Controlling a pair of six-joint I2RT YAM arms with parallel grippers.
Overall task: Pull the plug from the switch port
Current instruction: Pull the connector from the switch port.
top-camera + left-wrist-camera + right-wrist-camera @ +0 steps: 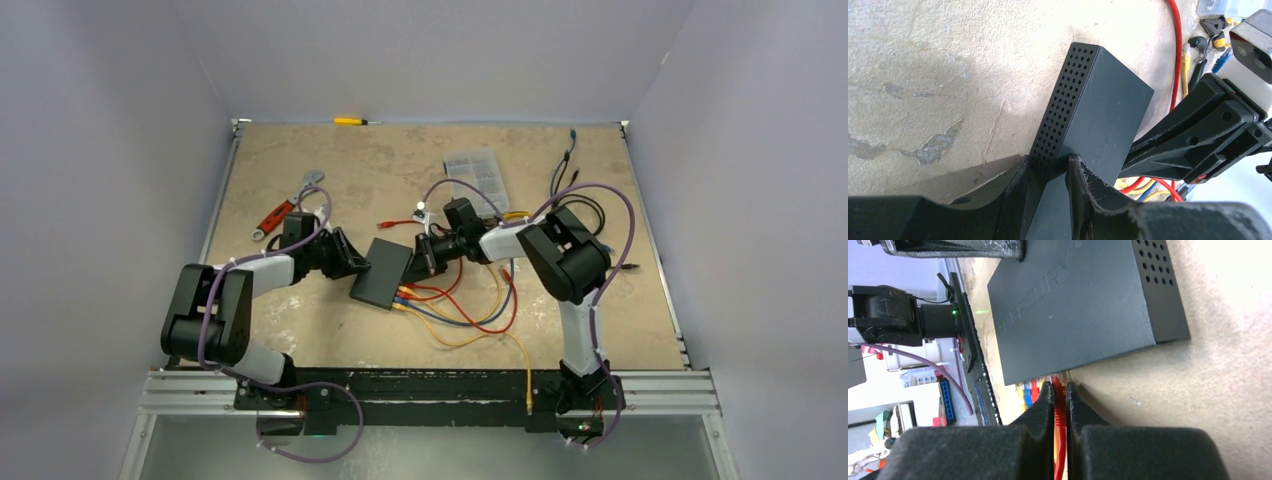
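Note:
The switch (382, 272) is a flat matte-black box lying at the middle of the table. My left gripper (350, 262) is shut on its left edge. In the left wrist view the left gripper (1050, 167) pinches the switch (1103, 110) at the corner by its perforated side. Red, yellow and blue plugs sit in the ports along the edge facing my right gripper (422, 258). In the right wrist view the right gripper (1059, 387) is shut on the red plug (1059, 400), right at the port edge of the switch (1073, 310). The right gripper's fingers (1188, 135) show beside the switch.
Red, yellow and blue cables (470, 310) loop across the table to the right of the switch. A clear organiser box (475, 170) stands behind it. Black cables (575, 190) lie at the back right. A red-handled wrench (312, 180) and a yellow screwdriver (350, 121) lie at the back left.

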